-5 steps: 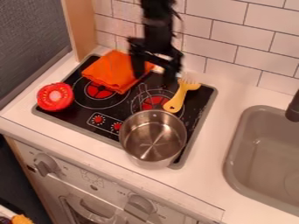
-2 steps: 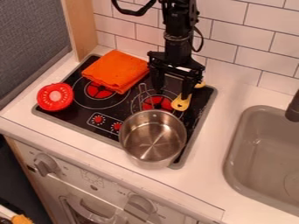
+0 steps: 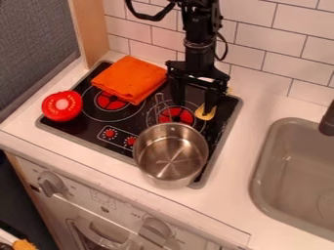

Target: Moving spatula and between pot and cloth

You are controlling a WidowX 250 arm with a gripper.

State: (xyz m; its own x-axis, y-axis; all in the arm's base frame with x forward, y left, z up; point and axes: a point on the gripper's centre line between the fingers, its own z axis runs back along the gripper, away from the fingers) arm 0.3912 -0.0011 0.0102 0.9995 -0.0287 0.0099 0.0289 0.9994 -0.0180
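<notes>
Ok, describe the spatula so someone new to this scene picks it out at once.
Find the black stove, then the pot at its near right corner. Just behind the pot, partly hidden by the gripper, is the spatula. Its rounded yellow end sets it apart from the steel pot and the folded orange cloth.

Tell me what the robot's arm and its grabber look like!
The arm is black all over, chunky and knobbly, built from joined-up parts. A thick black cable curves out on one side, and a thinner dark one loops on the other. The gripper is black too: a wide crossbar with two long, straight fingers, like a big pincer.
</notes>
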